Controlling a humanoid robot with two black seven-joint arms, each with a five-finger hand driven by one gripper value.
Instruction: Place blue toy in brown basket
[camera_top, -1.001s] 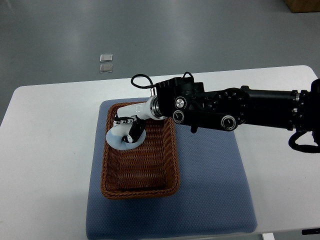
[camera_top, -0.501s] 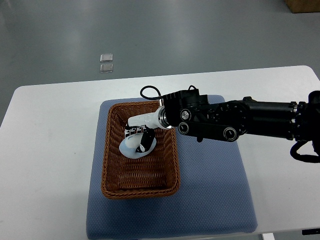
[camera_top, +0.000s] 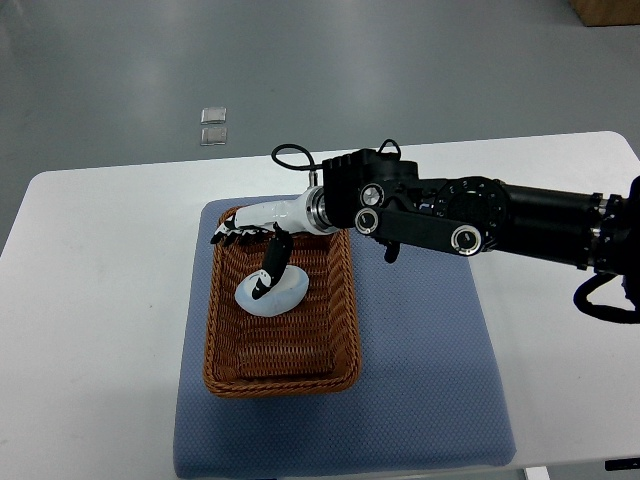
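A pale blue toy (camera_top: 273, 291) lies inside the brown wicker basket (camera_top: 222, 345), in its far half. My right hand (camera_top: 246, 252) reaches in from the right over the basket's far end. Its fingers are spread, with several fingertips (camera_top: 226, 236) over the basket's far left rim and the thumb (camera_top: 270, 270) pointing down onto the toy. The hand does not grip the toy. The left arm does not show.
The basket rests on a blue-grey mat (camera_top: 420, 380) on a white table (camera_top: 90, 330). My black right forearm (camera_top: 480, 215) crosses above the mat's far right part. Two small clear items (camera_top: 211, 125) lie on the floor beyond the table.
The hand has opened and shifted toward the basket's far left rim. The toy has left the hand and now lies on the basket floor.
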